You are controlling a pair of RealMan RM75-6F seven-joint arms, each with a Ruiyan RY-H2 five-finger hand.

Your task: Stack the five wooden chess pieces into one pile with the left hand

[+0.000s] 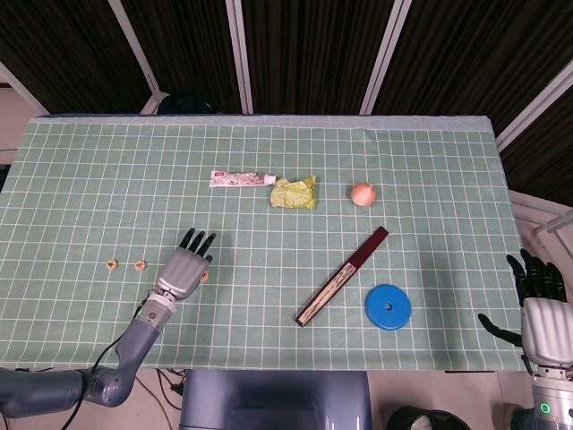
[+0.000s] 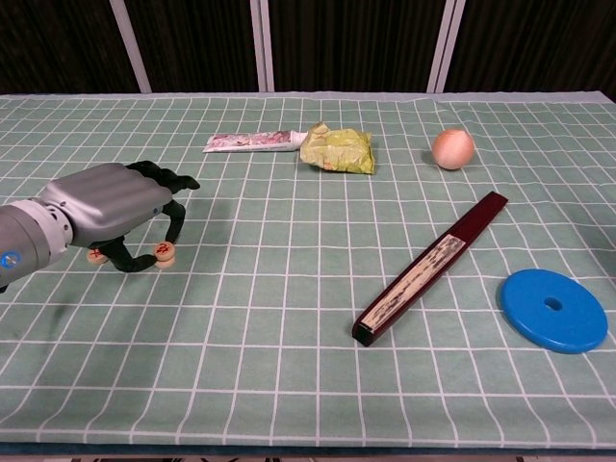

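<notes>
My left hand [image 1: 183,269] [image 2: 114,204] hovers palm down over the table's front left. Its fingers [image 2: 173,223] arch down around the upper of two stacked wooden chess pieces [image 2: 165,253] [image 1: 204,276], which lies at the thumb side. Whether they pinch it I cannot tell. Another piece [image 2: 96,255] lies just left, below the wrist. The head view shows one piece further left [image 1: 140,264] [image 1: 111,264]. Any other piece is hidden by the hand. My right hand [image 1: 540,309] stays off the table's right edge with its fingers apart and nothing in it.
A toothpaste tube [image 1: 242,179], a yellow-green packet [image 1: 294,193] and a peach-coloured ball [image 1: 363,193] lie at mid-table. A dark red folded fan [image 1: 343,275] lies diagonally right of centre, with a blue disc [image 1: 388,307] beside it.
</notes>
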